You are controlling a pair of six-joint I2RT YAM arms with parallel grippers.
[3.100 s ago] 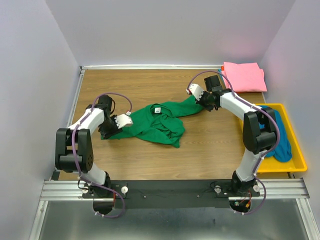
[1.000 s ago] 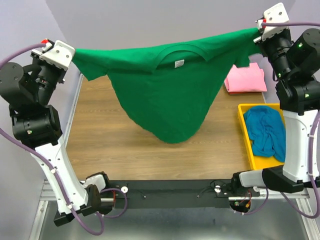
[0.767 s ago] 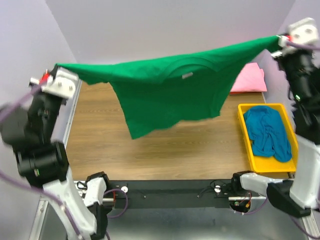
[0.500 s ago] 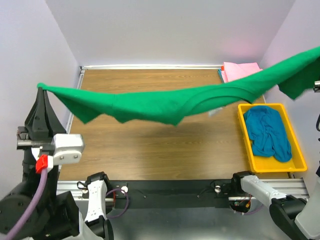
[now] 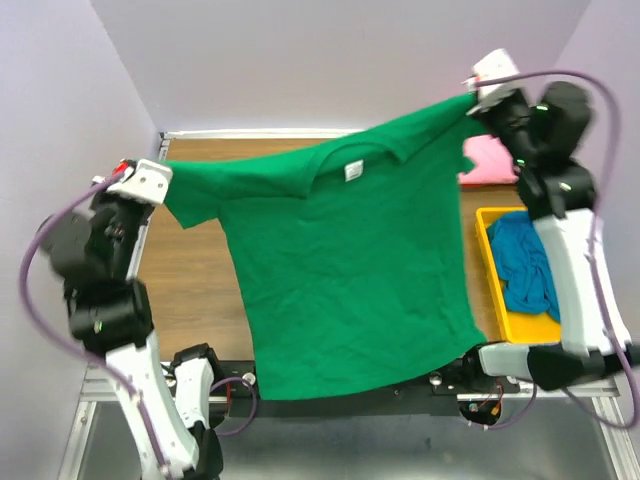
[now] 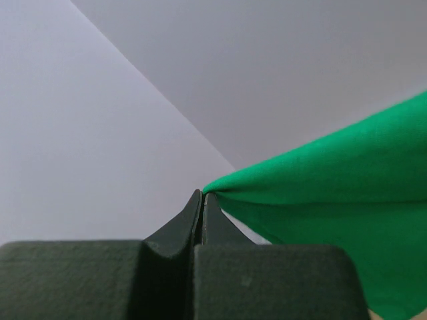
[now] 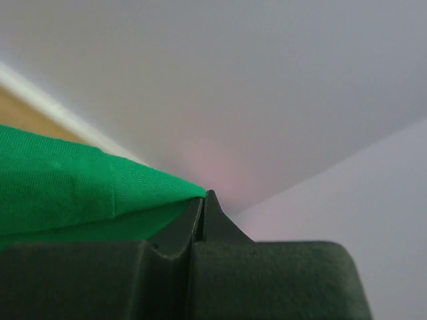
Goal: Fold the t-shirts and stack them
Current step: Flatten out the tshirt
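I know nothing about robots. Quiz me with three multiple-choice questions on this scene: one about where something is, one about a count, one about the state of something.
1. Where is the crumpled teal-blue fabric t-shirt?
A) in the yellow plastic tray
B) on the floor
C) draped over an arm

2. How many t-shirts show from above?
A) one
B) three
C) five

3. The dark green fabric t-shirt is:
A) folded flat
B) hanging spread between the two pincers
C) bunched in a heap

Answers:
1 A: it lies inside the tray's rim.
2 B: green, teal-blue, and a pink fabric t-shirt at the back.
3 B: the left pincer and right pincer are each shut on an edge of it.
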